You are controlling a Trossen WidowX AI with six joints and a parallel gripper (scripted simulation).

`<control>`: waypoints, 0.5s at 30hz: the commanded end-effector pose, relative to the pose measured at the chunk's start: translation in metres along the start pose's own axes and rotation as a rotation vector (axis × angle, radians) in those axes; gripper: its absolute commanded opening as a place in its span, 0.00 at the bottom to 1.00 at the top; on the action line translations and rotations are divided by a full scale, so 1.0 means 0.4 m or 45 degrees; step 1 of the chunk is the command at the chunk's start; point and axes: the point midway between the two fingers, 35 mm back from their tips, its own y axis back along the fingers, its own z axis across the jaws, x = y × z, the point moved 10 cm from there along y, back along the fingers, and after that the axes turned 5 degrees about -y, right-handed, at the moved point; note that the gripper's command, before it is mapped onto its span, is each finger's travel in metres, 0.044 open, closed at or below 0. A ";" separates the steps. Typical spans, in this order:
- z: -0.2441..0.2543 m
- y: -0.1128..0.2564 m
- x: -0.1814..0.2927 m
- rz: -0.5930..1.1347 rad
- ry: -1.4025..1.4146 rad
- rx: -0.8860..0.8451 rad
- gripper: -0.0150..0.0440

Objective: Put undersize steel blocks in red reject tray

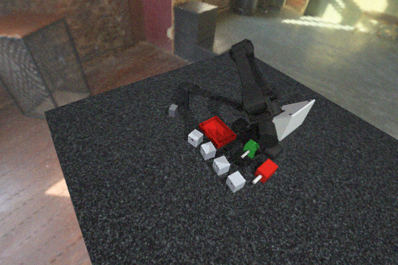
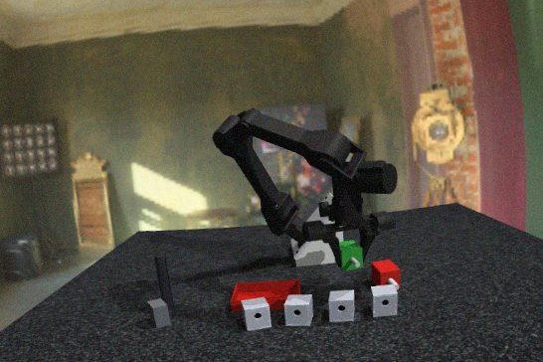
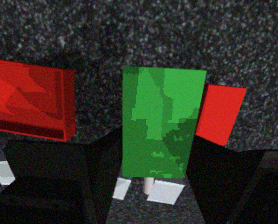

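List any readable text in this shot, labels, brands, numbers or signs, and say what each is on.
No readable text anywhere.
Green gauge: no lettering seen.
Steel blocks: only dark holes seen, no numbers.
Red reject tray: no label seen.
Wall picture behind the arm: too blurred to tell.

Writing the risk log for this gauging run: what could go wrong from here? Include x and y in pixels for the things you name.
The gripper [image 1: 251, 148] [image 2: 352, 255] [image 3: 150, 129] holds the green gauge [image 1: 251, 148] [image 2: 351, 256] [image 3: 161, 120] close to the red gauge [image 1: 267, 169] [image 2: 385, 273] [image 3: 221, 115]; a sideways move might knock it. The green gauge's thin white pin [image 1: 245, 154] [image 2: 355, 262] [image 3: 148, 186] could catch a rim if misaligned with a block's small hole.
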 end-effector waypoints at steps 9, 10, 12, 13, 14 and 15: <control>-0.002 -0.055 -0.003 0.008 0.011 -0.005 0.25; -0.002 -0.060 -0.003 0.008 0.011 -0.006 0.25; -0.002 -0.069 -0.004 0.008 0.011 -0.006 0.25; -0.001 -0.074 -0.004 0.008 0.011 -0.006 0.25; -0.001 -0.079 -0.004 0.008 0.011 -0.007 0.25; -0.001 -0.084 -0.005 0.008 0.011 -0.007 0.25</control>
